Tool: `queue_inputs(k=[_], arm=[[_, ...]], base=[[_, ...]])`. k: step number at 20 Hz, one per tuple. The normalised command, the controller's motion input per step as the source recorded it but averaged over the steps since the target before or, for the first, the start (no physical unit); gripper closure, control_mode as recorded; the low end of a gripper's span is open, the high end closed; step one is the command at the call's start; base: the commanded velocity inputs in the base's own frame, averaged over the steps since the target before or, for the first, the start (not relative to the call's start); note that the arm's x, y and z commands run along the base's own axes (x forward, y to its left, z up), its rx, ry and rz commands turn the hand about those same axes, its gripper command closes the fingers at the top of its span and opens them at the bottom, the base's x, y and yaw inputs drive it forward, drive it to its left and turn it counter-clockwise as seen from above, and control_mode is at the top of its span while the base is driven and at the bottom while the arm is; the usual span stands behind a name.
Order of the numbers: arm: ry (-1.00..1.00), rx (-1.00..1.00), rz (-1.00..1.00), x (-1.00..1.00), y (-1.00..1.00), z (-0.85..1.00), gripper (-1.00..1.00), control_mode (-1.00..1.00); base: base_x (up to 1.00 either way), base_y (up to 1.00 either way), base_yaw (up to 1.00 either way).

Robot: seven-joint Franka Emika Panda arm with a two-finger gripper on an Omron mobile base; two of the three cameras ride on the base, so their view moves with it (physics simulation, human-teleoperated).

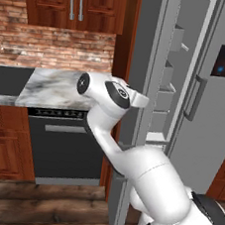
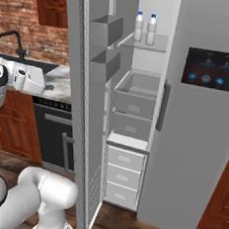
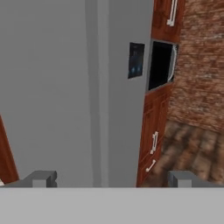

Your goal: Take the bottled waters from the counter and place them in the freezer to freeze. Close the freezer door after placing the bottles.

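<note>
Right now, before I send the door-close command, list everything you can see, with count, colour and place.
translucent whitish plastic bottles with blue caps: two, upright side by side on the freezer's top shelf.
grey stainless freezer: one, compartment open.
tall grey metal freezer door: one, swung open, grey bins inside.
blue-lit dispenser panel: one, dark, on the shut neighbouring door.
veined marble counter: one, white-grey, left of the freezer.
black dishwasher: one, under the counter.
end effector: one, dark-tipped, open, holding nothing.
</note>
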Motion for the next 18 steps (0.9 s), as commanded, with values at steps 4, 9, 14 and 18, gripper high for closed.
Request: queue_inputs(k=[4,9,14,18], arm=[[0.00,0.00,-0.07,0.31,0.00,-0.02,-1.00,-1.00],[0.00,0.00,-0.07,0.31,0.00,-0.05,-1.00,-1.00],[0.00,0.00,-0.06,0.29,0.00,-0.06,-1.00,-1.00],[0.00,-0.01,-0.06,0.28,0.00,-0.05,-1.00,-1.00]], base=[[0.00,0.00,0.00],[0.00,0.00,0.00],[0.00,0.00,0.00],[0.00,0.00,0.00]])
